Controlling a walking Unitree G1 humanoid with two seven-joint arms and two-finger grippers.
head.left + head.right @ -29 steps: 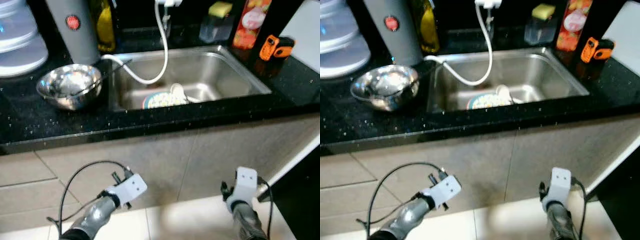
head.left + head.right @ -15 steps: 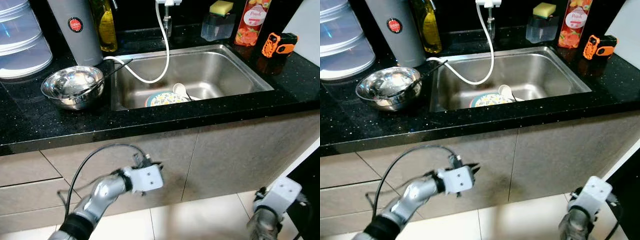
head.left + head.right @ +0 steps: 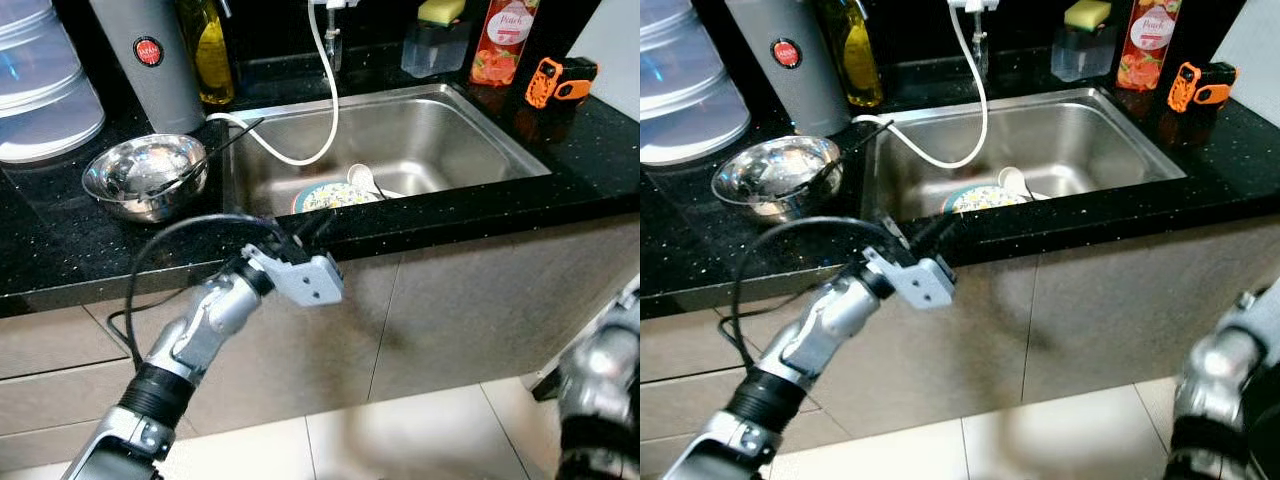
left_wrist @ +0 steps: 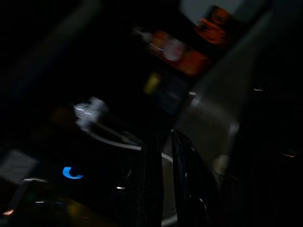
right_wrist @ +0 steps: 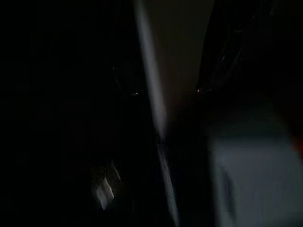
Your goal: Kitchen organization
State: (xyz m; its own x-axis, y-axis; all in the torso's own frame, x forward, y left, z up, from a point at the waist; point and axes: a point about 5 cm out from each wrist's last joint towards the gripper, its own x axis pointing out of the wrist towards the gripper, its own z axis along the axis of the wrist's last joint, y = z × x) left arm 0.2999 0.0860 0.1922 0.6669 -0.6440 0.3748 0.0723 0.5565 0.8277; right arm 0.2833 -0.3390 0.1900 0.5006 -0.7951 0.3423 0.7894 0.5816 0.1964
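Note:
A steel sink [image 3: 470,110] is set in the black counter [image 3: 60,250]. In it lie a patterned plate [image 3: 325,197] and a white spoon [image 3: 360,180], under a white hose [image 3: 328,100]. A steel bowl [image 3: 146,176] stands on the counter to the sink's left. My left gripper [image 3: 318,228] is raised to the counter's front edge just before the plate, pointing at the sink. Its fingers [image 4: 187,179] lie close together, shut on nothing. My right arm [image 3: 600,390] is blurred at the lower right, and its wrist view is dark.
Along the back stand a grey canister [image 3: 150,60], an oil bottle [image 3: 210,50], a sponge holder [image 3: 435,40] and a red bottle [image 3: 498,40]. An orange tape measure [image 3: 558,80] lies at the right, stacked clear containers [image 3: 40,90] at the left. Cabinet fronts [image 3: 450,310] run below the counter.
My left arm has risen from low by the cabinet front up to the counter edge at the sink. My right arm has risen and swung out to the right.

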